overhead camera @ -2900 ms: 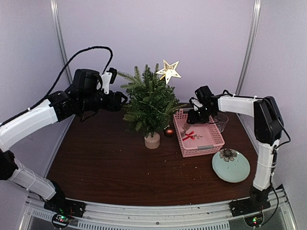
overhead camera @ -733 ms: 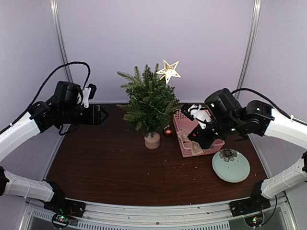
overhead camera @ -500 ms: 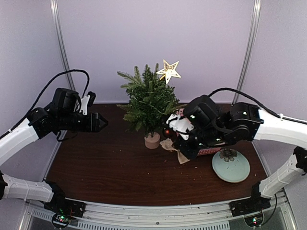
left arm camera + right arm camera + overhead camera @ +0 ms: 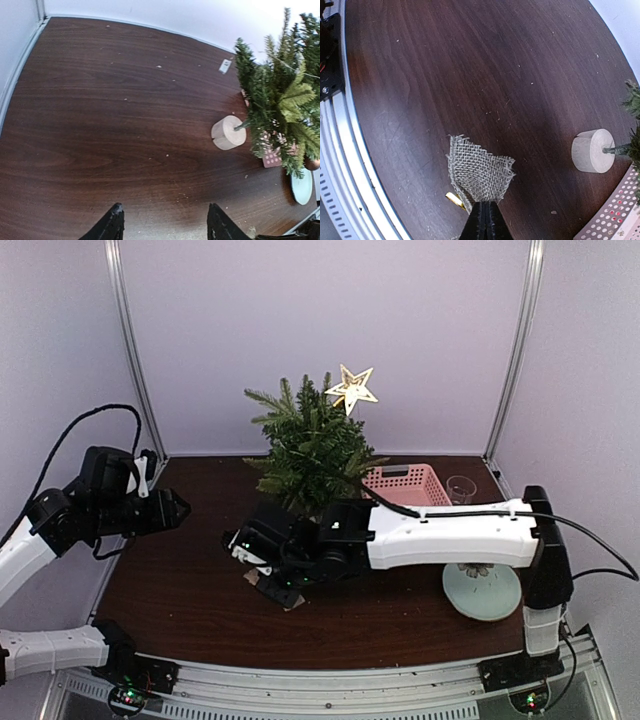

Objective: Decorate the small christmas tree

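Burlap scrap, frayed, clenched in the right jaws and fanning out ahead of the tips over the table. Gold bit just left of the tips. The small christmas tree stands upright, its wooden stump ahead-right of the right jaws, apart. The left jaws are released with nothing between them, tree well ahead-right. White tag far ahead on the table, writing too small to read.

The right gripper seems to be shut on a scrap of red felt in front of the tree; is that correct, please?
Not quite. The right gripper is shut on a scrap of burlap, tan and loosely woven, not red felt; the right wrist view shows it. It is indeed in front of the tree.
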You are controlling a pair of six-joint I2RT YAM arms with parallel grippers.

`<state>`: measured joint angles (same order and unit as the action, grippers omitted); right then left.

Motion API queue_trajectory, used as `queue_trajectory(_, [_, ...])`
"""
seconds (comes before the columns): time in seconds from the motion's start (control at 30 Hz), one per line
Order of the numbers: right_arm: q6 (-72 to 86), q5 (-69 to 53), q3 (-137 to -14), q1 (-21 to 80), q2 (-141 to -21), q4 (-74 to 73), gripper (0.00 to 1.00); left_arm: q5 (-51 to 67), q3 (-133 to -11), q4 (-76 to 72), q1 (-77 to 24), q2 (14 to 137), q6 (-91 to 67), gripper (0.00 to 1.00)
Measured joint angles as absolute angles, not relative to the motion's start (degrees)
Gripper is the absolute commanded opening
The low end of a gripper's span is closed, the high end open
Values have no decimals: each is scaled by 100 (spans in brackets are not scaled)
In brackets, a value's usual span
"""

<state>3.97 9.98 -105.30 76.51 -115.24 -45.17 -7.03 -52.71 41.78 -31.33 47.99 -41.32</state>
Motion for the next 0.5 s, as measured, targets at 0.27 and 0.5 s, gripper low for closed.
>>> queue_trajectory(0.27, [753, 1227, -11832, 7631, -12969, -4534, 0, -1035, -5282, 4521, -3114, 4803, -4322, 56])
queue_trajectory(0.5, [1114, 1072, -12816, 7456, -13845, -4447, 63, -1146, -5282, 4550, -3083, 4869, -4501, 57])
